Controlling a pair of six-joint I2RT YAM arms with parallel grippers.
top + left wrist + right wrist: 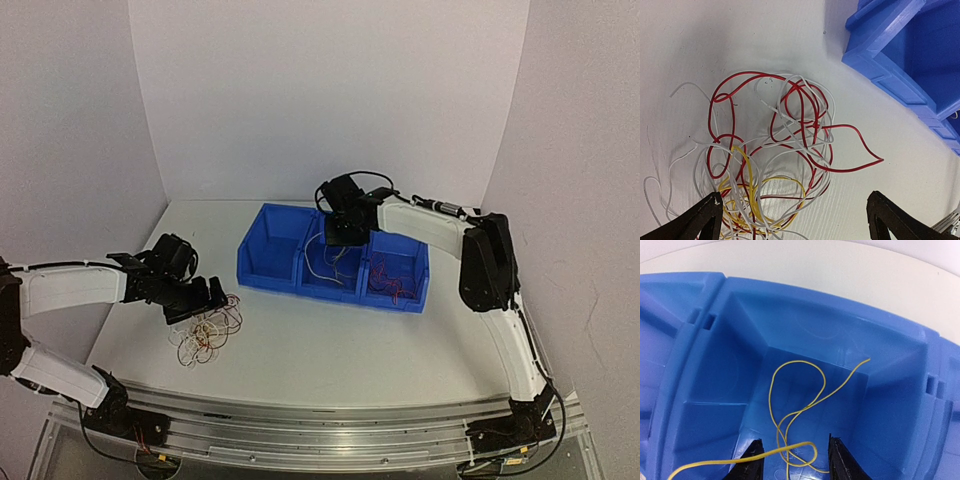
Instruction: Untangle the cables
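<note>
A tangle of red, white and yellow cables (207, 335) lies on the white table left of the blue three-compartment bin (300, 283). My left gripper (200, 297) hovers over it, open and empty. In the left wrist view the tangle (775, 150) fills the middle, with my left gripper (795, 200) spread wide around its near part. My right gripper (340, 232) is above the middle compartment. In the right wrist view my right gripper (795, 455) is open, and a loose yellow cable (798, 361) loops on the bin floor between the fingers.
The right compartment holds red cables (390, 285). The middle one holds pale cables (330, 265). The bin's corner (900, 55) stands close to the tangle's far right. White walls enclose the table on three sides.
</note>
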